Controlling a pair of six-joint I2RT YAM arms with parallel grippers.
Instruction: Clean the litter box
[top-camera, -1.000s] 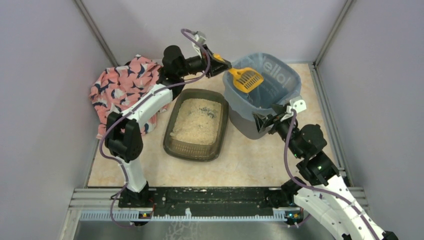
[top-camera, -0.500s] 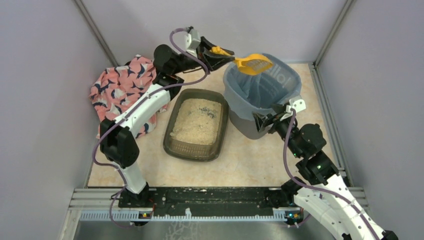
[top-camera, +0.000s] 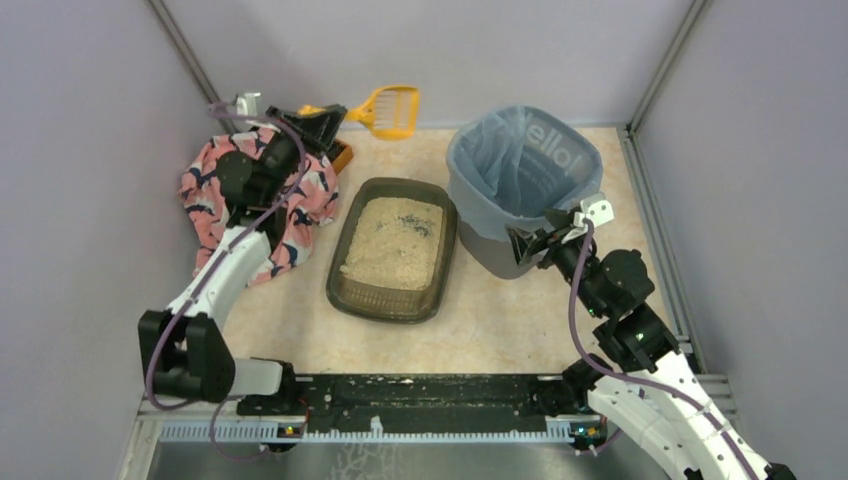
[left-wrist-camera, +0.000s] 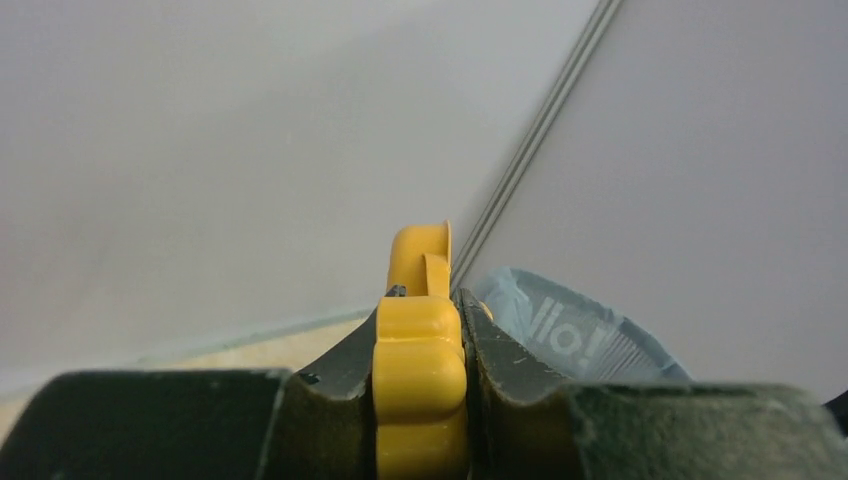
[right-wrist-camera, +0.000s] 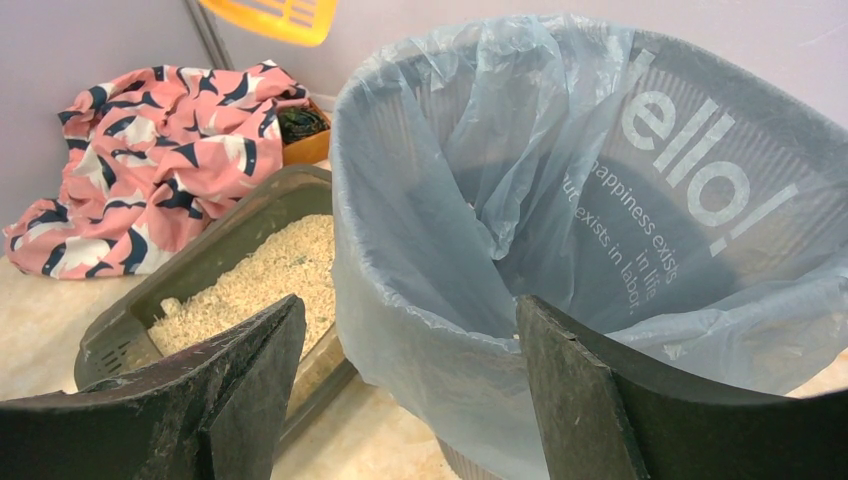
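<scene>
The litter box (top-camera: 386, 304) is a low dark tray of pale beige litter with a few dark specks, lying mid-table; its near corner shows in the right wrist view (right-wrist-camera: 250, 215). My left gripper (top-camera: 328, 120) (left-wrist-camera: 425, 300) is raised at the back left, shut on the handle of a yellow slotted scoop (top-camera: 392, 108) (left-wrist-camera: 420, 380), whose head points to the right. My right gripper (top-camera: 522, 243) (right-wrist-camera: 408, 302) stands open at the near-left rim of the grey bin (top-camera: 470, 215) (right-wrist-camera: 420, 250), with the rim between its fingers and not pinched.
A pink patterned cloth (top-camera: 245, 185) (right-wrist-camera: 150, 160) is heaped at the back left, under my left arm, half covering a small orange box (top-camera: 342, 155) (right-wrist-camera: 305, 145). The bin is lined with a blue bag. Purple walls close in on three sides.
My left arm has swung the scoop from over the bin leftward to the back left, above the cloth. The right arm has not moved.
</scene>
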